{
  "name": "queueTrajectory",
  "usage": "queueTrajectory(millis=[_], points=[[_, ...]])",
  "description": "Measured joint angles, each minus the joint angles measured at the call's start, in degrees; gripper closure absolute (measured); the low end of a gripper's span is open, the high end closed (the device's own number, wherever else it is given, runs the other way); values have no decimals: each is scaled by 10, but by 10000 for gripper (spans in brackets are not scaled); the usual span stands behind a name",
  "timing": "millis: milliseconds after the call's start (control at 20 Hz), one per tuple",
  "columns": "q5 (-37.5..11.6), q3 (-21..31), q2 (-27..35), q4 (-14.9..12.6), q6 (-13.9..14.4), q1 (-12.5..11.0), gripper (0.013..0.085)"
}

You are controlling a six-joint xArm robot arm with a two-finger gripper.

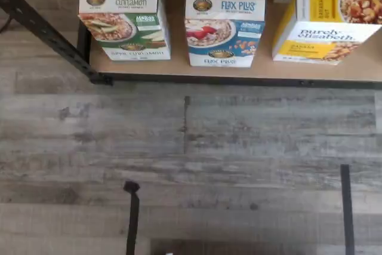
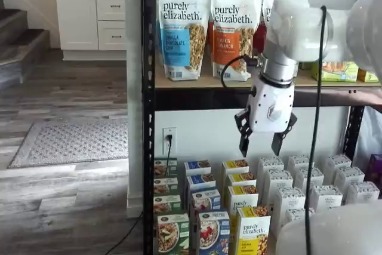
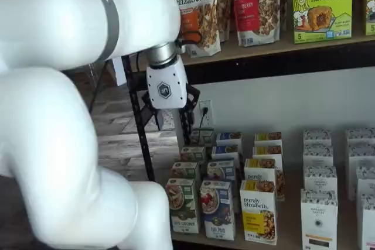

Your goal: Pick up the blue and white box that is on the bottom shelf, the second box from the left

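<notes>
Floorboards (image 1: 191, 147) of grey wood grain fill the nearest part of the wrist view, and beyond them runs the black front rail of the bottom shelf (image 1: 239, 80). On that tan deck three cartons stand in the front row: a green-fronted apple cinnamon carton (image 1: 124, 19) at one end, the blue and white box (image 1: 225, 23) marked Flax Plus just beside it, and a yellow-fronted carton (image 1: 328, 25) on the far side of that. More cartons stand behind each of them in rows.

In both shelf views the blue and white box (image 2: 213, 232) stands at the front edge of the lowest deck, upright, between the green carton (image 2: 173, 233) and the yellow one (image 2: 253, 229); the other shelf view shows it (image 3: 217, 209) in the same place, with nothing touching it. Rows of white cartons (image 2: 310, 192) fill the rest of that deck.

Above the rows hangs the gripper (image 2: 262, 144), its white body pointing down and its two black fingers (image 2: 244, 141) spread with a plain gap between them, holding nothing. It hovers well above the cartons, apart from all of them. In a shelf view the gripper (image 3: 171, 122) shows whole, close to the black upright post (image 3: 140, 127) of the rack.

Farther back, tall granola bags (image 2: 184, 28) stand on the tan board above, and a wall outlet (image 2: 169, 138) sits on the white wall behind the lower tier.
</notes>
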Motion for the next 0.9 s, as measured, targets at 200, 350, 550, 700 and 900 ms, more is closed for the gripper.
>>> queueTrajectory(millis=[200, 350, 550, 700, 900], points=[[-59, 29, 23, -9, 6, 5, 130], [-112, 52, 44, -12, 10, 8, 130], [-160, 69, 73, -10, 13, 14, 130], [-202, 81, 107, -12, 24, 25, 130], [-286, 100, 155, -10, 34, 40, 130]])
